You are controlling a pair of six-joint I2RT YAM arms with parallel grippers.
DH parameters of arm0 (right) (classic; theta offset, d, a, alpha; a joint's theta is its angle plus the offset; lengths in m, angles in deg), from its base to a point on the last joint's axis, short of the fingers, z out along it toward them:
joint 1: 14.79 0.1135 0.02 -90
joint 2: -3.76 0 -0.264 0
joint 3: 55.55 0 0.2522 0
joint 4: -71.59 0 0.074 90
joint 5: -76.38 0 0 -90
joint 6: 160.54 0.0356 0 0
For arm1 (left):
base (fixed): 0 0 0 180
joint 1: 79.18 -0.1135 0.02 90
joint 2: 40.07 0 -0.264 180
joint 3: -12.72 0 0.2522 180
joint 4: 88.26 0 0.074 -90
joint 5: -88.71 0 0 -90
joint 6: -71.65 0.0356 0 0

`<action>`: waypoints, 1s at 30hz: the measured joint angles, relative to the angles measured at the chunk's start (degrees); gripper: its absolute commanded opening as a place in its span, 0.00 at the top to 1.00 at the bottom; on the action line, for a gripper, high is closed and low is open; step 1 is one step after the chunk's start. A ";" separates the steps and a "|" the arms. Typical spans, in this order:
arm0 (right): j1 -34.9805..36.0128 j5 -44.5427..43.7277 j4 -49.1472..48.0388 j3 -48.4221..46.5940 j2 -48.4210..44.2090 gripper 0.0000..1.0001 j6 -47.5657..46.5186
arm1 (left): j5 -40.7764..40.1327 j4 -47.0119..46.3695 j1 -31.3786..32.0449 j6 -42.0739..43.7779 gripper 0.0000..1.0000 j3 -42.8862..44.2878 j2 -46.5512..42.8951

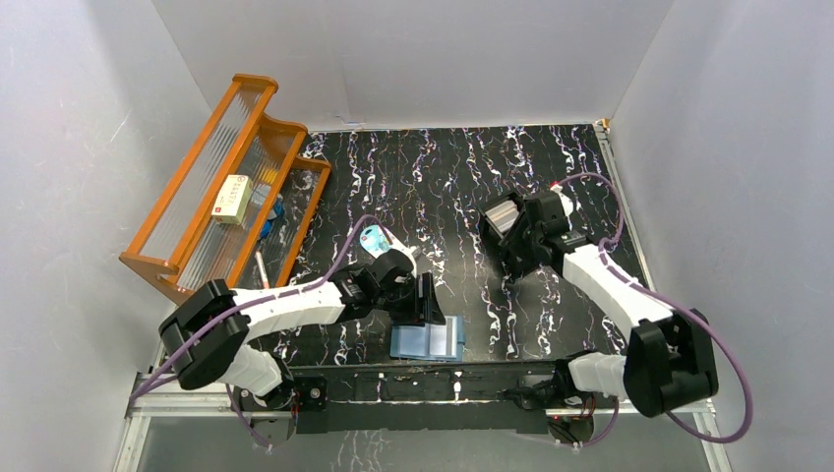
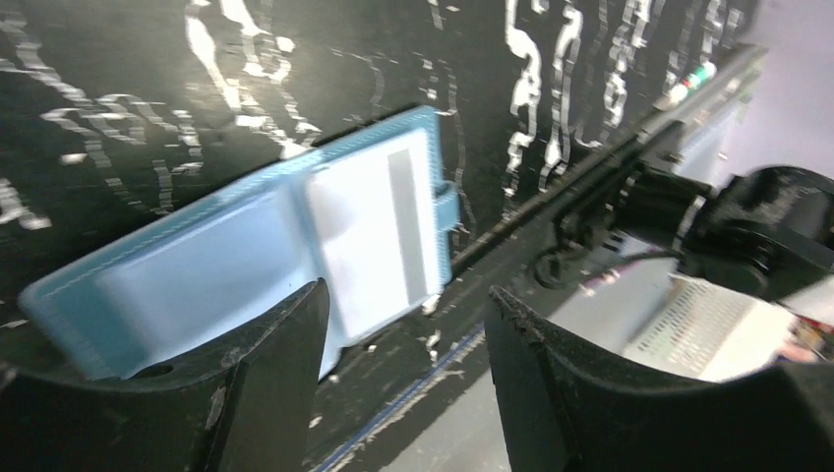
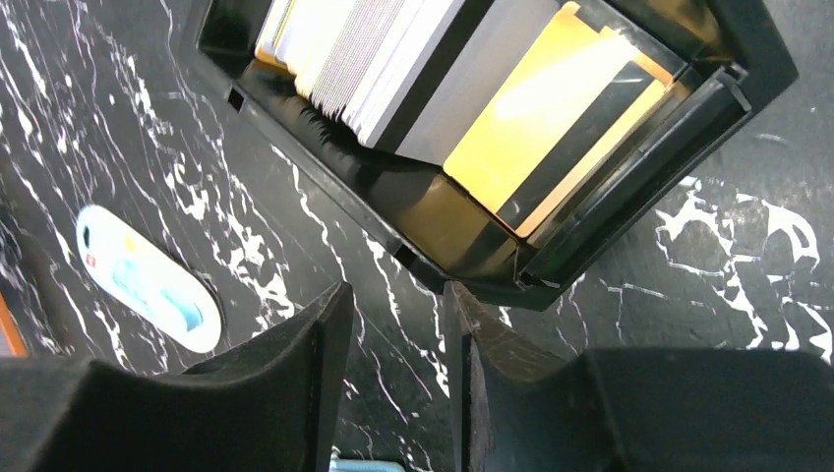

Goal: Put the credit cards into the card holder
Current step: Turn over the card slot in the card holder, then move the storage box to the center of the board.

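Credit cards show clearly in the black box only from the wrist; left hand and right hand stand open.

Orange rack sat at 10 o'clock on marbled table, cream box on it, black open-topped box at 2 o'clock, pale-blue oval lay near centre.

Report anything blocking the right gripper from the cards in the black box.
Nothing visible lies over them. The right gripper hangs open beside the black open-topped plastic box; only its near wall stands between it and the pale grey and orange cards inside.
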 measured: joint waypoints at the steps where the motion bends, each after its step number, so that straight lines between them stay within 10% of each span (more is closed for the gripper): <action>1: -0.68 -0.07 0.17 -0.85 1.25 0.51 0.74 | -2.05 2.95 0.00 0.76 0.42 0.81 -0.48; 30: -9.92 0.37 -5.11 -13.81 17.57 0.47 -1.90 | -15.06 20.59 -0.13 4.37 0.42 0.48 -8.28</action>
